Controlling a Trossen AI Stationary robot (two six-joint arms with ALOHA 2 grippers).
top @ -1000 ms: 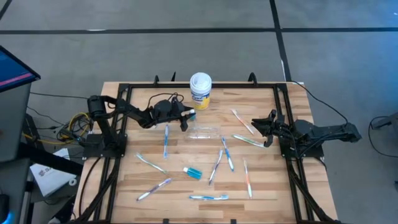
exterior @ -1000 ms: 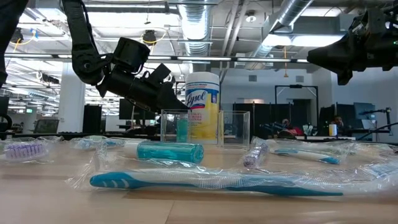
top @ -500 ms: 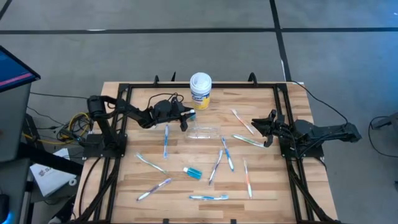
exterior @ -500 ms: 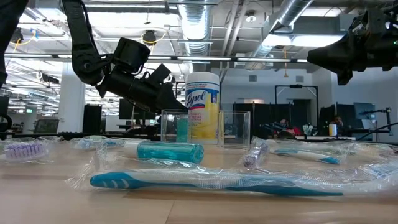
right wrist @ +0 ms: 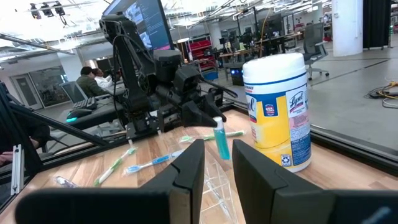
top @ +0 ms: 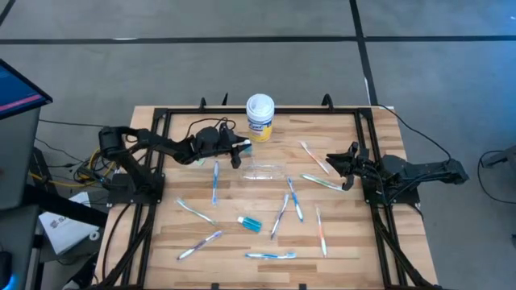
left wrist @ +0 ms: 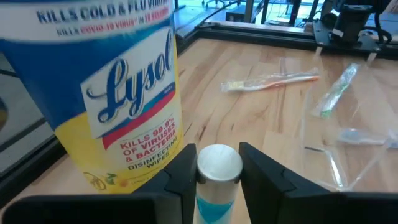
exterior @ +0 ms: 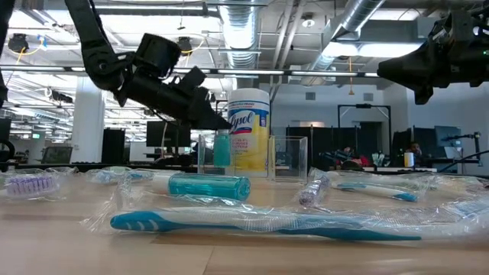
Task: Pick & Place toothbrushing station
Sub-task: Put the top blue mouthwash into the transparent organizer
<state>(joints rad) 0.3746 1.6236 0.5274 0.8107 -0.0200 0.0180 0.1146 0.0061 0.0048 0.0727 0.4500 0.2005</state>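
Observation:
My left gripper (top: 240, 150) is shut on a small teal tube with a white cap (left wrist: 218, 165), between the yellow canister (top: 260, 118) and the see-through cup (top: 262, 171). The tube also shows upright under the fingertips in the low view (exterior: 221, 148) and the right wrist view (right wrist: 221, 143). A second teal tube (top: 250, 223) lies on its side mid-table. Several wrapped toothbrushes (top: 299, 201) lie scattered flat on the wood. My right gripper (top: 339, 165) waits at the table's right edge, open with nothing between its fingers (right wrist: 186, 168). My left gripper pinches the tube near its white cap end (left wrist: 218, 165) between its two fingers. They reach in from the table's left, slanting a little downward, and lie across the tube. The tube stands upright, its teal body (exterior: 221, 153) hanging below the fingertips, just off the table.
The yellow canister (exterior: 249, 131) stands close behind the held tube, and the cup (exterior: 289, 159) sits right beside it toward the near side. A black frame (top: 367, 129) runs around the wooden table. Bare wood shows at the far right, beyond the canister.
My left gripper has risen a little, taking the teal tube up with it. The tube has stayed upright beside the canister. My right arm has kept still.

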